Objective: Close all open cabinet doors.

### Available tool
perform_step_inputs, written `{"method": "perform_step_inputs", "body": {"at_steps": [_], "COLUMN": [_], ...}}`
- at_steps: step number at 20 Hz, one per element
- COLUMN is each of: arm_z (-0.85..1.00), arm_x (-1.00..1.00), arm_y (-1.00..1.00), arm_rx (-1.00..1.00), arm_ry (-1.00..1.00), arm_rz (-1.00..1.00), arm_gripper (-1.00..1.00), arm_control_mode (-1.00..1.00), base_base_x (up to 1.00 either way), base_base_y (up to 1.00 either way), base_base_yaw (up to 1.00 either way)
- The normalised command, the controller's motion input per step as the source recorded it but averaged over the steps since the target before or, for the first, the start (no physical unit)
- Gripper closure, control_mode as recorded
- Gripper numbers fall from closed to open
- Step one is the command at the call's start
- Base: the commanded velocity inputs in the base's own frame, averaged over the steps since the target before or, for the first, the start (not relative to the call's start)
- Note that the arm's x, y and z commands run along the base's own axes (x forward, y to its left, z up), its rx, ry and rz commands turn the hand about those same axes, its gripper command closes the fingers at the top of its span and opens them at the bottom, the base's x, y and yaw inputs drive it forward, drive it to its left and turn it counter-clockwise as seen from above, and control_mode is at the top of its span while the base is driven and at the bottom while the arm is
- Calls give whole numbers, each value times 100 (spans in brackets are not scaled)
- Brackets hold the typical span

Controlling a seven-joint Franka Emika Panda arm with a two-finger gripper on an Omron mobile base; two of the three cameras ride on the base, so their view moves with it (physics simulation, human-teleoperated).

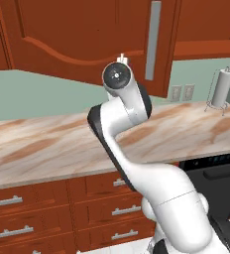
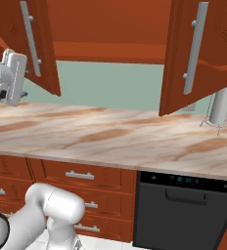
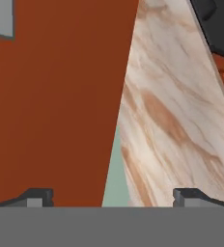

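Two cabinet doors stand open above the marble counter (image 2: 110,139). In the right base view the left door (image 2: 39,53) swings out at the far left and the right door (image 2: 206,53) hangs open near the right edge, each with a long grey bar handle. My gripper (image 3: 113,197) is open, its tips wide apart with nothing held. Its white hand (image 2: 15,73) is level with the left door's lower part, just left of it. The hand view has that door's (image 3: 56,106) reddish-brown face close ahead on the left. In the left base view the same door (image 1: 82,39) rises behind my wrist.
A paper towel holder (image 2: 222,105) stands at the counter's right end, near wall outlets (image 1: 181,93). A black dishwasher front (image 2: 184,210) sits under the counter at right, and wooden drawers (image 2: 81,176) with short silver handles fill the left.
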Motion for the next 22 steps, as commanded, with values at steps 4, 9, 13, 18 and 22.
{"method": "perform_step_inputs", "body": {"at_steps": [4, 9, 13, 18, 22], "arm_z": [0, 12, 16, 25, 15], "arm_x": [84, 65, 60, 56, 68], "arm_y": [-26, -34, -30, -24, -21], "arm_rx": [7, 7, 6, 6, 7], "arm_ry": [9, 8, 6, 5, 6], "arm_rz": [14, 9, 6, 0, 0], "arm_gripper": [-100, -100, -100, -100, -100], "arm_control_mode": [-100, -100, -100, -100, -100], "base_base_x": [0, 0, 0, 0, 0], "base_base_y": [0, 0, 0, 0, 0], "base_base_yaw": [0, 0, 0, 0, 0]}}
